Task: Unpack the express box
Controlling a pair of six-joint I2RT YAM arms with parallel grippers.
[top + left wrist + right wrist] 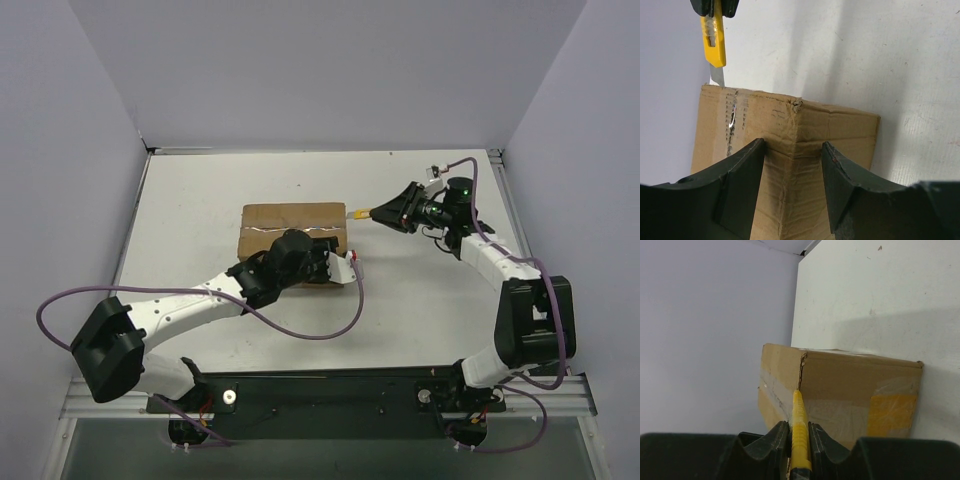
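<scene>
The express box (285,222) is a brown cardboard carton lying shut in the middle of the white table, with a clear tape seam (731,122) along its top. My left gripper (325,262) is open, and its fingers (742,185) rest on the box's near right part, astride a box edge (792,165). My right gripper (385,212) is shut on a yellow utility knife (358,212). The knife's blade (716,75) touches the box's right end just behind the seam. In the right wrist view the knife (800,425) points at the box (850,390).
Grey walls enclose the table (200,190) on the left, back and right. A purple cable (330,325) loops over the table in front of the box. A black rail (330,385) with the arm bases runs along the near edge.
</scene>
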